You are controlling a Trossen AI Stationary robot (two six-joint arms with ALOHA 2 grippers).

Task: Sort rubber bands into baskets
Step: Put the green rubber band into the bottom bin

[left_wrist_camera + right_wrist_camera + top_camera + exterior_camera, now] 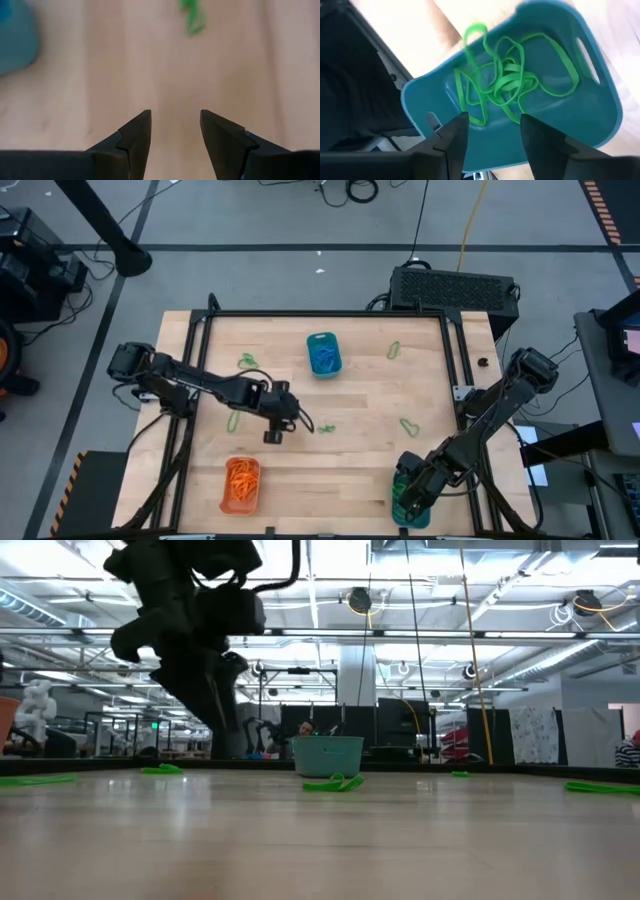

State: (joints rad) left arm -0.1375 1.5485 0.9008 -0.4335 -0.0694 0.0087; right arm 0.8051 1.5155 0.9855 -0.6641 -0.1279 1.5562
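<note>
Both of my arms are dark, nearly black — chunky jointed segments with rounded housings at the shoulders, thin black cables looping alongside the left arm (200,383) and the right arm (490,415). Through the wrist cameras I see each pair of fingers (135,142) as matte black wedges — tapered to blunt tips, with a stepped notch on the outer edge.

We see the teal plastic basket (411,502) at the high view's lower right mostly hidden under the right gripper (407,498). In the left wrist view, a blurred blue shape (15,40) is cut off at the upper left edge.
</note>
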